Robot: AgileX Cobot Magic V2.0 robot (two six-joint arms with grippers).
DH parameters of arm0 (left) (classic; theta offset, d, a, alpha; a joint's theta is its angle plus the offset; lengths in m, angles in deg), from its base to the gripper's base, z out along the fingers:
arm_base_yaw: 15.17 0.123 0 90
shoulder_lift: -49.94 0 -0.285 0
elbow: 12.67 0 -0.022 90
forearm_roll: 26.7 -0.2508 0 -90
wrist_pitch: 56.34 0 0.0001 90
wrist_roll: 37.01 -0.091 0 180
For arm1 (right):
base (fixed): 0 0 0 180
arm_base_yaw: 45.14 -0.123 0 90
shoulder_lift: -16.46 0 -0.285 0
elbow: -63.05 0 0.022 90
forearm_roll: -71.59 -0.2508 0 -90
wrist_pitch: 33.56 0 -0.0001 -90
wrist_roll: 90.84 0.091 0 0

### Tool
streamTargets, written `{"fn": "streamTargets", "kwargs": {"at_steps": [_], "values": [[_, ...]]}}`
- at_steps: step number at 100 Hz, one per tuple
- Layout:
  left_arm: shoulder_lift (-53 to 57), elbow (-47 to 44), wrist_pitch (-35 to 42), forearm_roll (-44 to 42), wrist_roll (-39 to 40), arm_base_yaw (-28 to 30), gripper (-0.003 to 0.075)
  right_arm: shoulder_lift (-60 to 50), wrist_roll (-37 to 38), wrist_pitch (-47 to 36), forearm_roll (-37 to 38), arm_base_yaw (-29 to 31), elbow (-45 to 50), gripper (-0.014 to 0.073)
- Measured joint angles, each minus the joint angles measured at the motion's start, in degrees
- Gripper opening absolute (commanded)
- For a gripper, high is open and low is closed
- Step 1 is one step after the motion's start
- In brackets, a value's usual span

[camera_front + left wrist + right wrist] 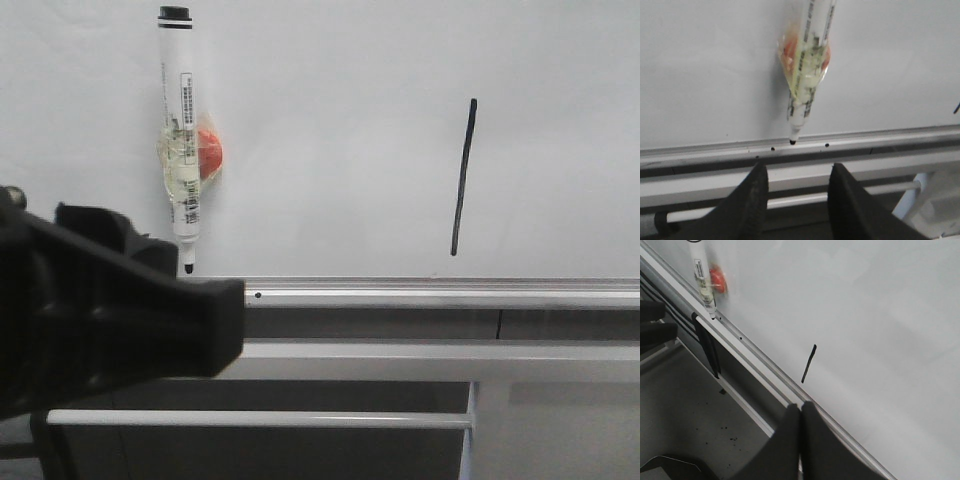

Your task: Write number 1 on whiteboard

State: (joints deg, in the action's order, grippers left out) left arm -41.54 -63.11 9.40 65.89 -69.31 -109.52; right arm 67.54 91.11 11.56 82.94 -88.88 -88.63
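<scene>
Looking at the front view, you have the number 1 already on the whiteboard: a thin black stroke, long axis near vertical, top end leaning toward 1 o'clock, bottom end stopping just above the silver edge rail. It sits at roughly 3 o'clock from the marker, well apart from it. The marker hangs on the board tip-down, black cap at 12 o'clock, black tip at 6 o'clock just above the rail; a red round piece and clear wrap sit at its mid-body. It carries a barcode-style label, print too small to read. No containers in frame. Your left gripper has its jaws parted with a clear gap and nothing between them, below the marker tip and apart from it. Your right gripper has its fingers pressed together with nothing visible between them, near the rail below the stroke. White horizontal bars run under the board.
</scene>
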Motion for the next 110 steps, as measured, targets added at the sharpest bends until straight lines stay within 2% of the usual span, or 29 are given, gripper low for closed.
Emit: {"fn": "streamTargets", "kwargs": {"at_steps": [6,21,33,46,70,87,110], "values": [[1.8,0.0,0.1,1.9,-3.7,-2.2,-0.0018,0.0,0.0,0.0,0.4,0.0,0.0,-0.0064],[6.8,0.0,0.8,4.8,-13.4,-7.1,-0.0020,-0.2,0.0,-0.6,1.5,0.0,0.0,-0.0063],[10.4,0.0,1.0,7.6,-21.1,-7.7,-0.0020,-2.1,0.0,-4.2,2.0,0.0,0.7,-0.0063],[14.6,-2.1,1.2,8.6,-24.6,-7.7,-0.0020,-6.7,0.0,-8.0,2.4,0.0,4.0,-0.0063],[25.3,-8.5,1.4,8.9,-28.1,-7.7,-0.0020,-19.9,1.4,-11.3,2.6,0.0,11.8,-0.0063],[36.6,-11.2,1.7,8.5,-36.4,-7.7,-0.0020,-31.6,5.7,-13.0,2.8,0.0,17.8,-0.0063],[53.3,-11.4,3.1,7.5,-50.2,-7.7,-0.0020,-43.0,6.7,-15.0,3.0,0.1,29.2,-0.0063]]}}
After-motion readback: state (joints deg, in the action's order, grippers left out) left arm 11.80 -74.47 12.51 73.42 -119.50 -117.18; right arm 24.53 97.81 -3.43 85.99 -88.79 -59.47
